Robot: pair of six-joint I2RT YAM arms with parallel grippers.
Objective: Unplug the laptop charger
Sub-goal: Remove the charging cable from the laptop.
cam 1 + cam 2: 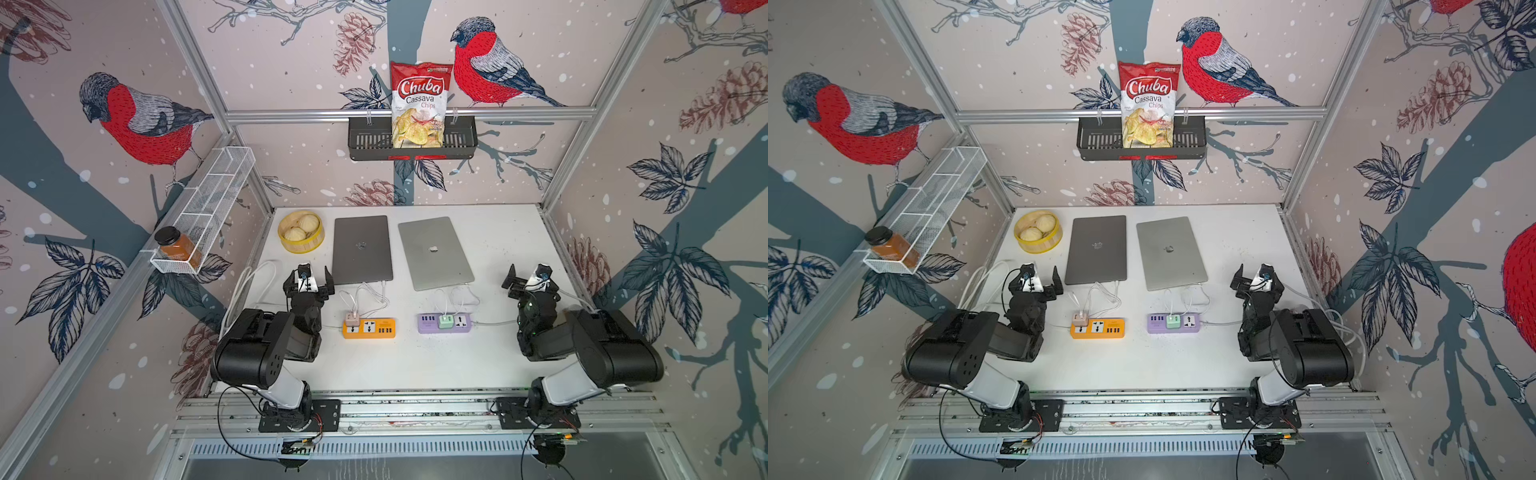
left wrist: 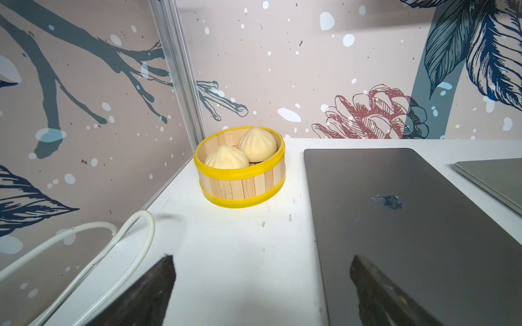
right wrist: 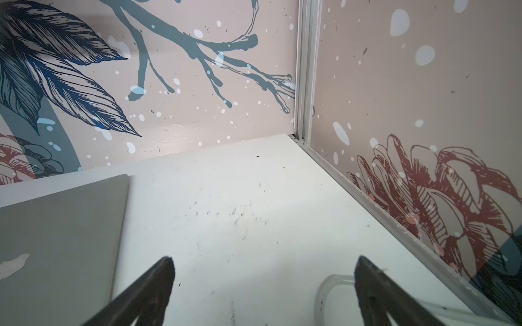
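Note:
Two shut laptops lie at the back of the table: a dark grey laptop (image 1: 361, 249) (image 2: 395, 225) and a silver laptop (image 1: 434, 253) (image 3: 56, 240). A thin white cable runs from each to a charger: a pinkish charger (image 1: 352, 320) plugged into an orange power strip (image 1: 374, 329), and a green charger (image 1: 446, 321) plugged into a purple power strip (image 1: 428, 324). My left gripper (image 1: 309, 283) (image 2: 261, 259) hovers open left of the dark laptop's near corner. Over bare table right of the silver laptop, my right gripper (image 1: 530, 282) (image 3: 265, 258) is open. Neither holds anything.
A bamboo steamer (image 1: 300, 245) (image 2: 243, 186) with two buns stands back left. Thick white cables (image 1: 249, 282) loop along the left edge, and a white cable (image 3: 327, 285) lies by the right wall. On the walls hang a black basket (image 1: 370, 141) with a chips bag and a wire shelf (image 1: 216, 195) with a jar.

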